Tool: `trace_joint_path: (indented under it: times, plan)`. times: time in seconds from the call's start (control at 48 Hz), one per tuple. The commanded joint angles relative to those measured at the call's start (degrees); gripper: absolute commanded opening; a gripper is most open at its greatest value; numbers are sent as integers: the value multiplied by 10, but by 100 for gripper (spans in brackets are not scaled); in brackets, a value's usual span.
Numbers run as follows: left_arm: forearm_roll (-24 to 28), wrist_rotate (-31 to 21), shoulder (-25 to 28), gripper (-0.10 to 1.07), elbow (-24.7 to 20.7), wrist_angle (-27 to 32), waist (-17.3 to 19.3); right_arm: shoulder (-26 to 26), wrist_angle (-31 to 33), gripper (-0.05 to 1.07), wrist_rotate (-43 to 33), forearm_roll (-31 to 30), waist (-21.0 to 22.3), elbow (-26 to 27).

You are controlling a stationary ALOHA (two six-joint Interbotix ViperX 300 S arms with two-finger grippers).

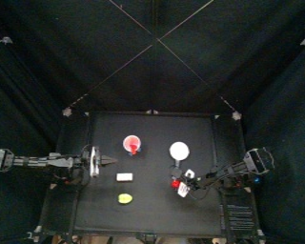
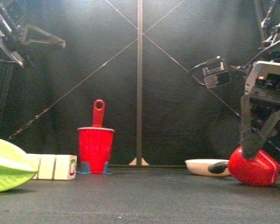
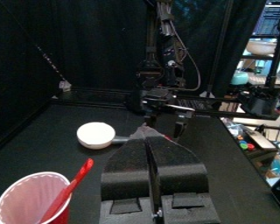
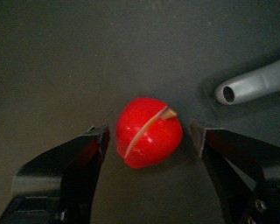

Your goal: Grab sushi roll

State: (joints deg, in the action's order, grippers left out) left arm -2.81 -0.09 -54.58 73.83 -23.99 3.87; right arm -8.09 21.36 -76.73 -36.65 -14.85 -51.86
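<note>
From the top view we saw the sushi roll (image 1: 125, 176) lying on the table (image 1: 152, 214), left of the middle, just beside the left gripper (image 1: 94, 163), which hung near the left edge. The yellow-green lump (image 1: 125, 198) lay in front of the roll, near the table's front edge. The red cup (image 1: 132, 145) and the white disc (image 1: 179, 150) stood farther back. The right gripper (image 1: 187, 185) was down at the red-and-white item (image 1: 183, 188) on the right, well apart from the roll.

In the front view we found the roll (image 2: 57, 166) low on the left, touching or just beside the lump (image 2: 10, 165), with the red cup (image 2: 95, 147) to its right. The right gripper (image 2: 257, 149) stood over the red item (image 2: 255, 168), its jaws spread to either side; the disc (image 2: 208, 166) lay just beside that item.

In the left wrist view the left gripper (image 3: 150, 157) had its jaws pressed together and held nothing. The cup (image 3: 35, 199) and disc (image 3: 95, 133) showed; the roll did not.

In the right wrist view the right gripper (image 4: 150, 140) was open, one jaw on each side of the red item (image 4: 150, 132), apart from it.

We could read no writing or label anywhere.
</note>
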Motion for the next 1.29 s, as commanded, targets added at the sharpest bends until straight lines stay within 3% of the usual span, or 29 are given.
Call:
trace_joint_path:
  times: [0.0, 0.5, 0.854, 1.271]
  plan:
    - [0, 0, 4, -3, -8, -5, 1, -13, -1, 101, 1, -4, 2, 14]
    - [0, 0, 4, 3, -4, 1, -1, -58, 25, 101, 1, -54, 3, 27]
    - [1, 0, 4, 37, 1, 26, -13, -60, 25, 101, 1, -83, 11, 34]
    - [4, 2, 4, 84, 2, 125, -30, -60, 25, 101, 1, -83, 15, 35]
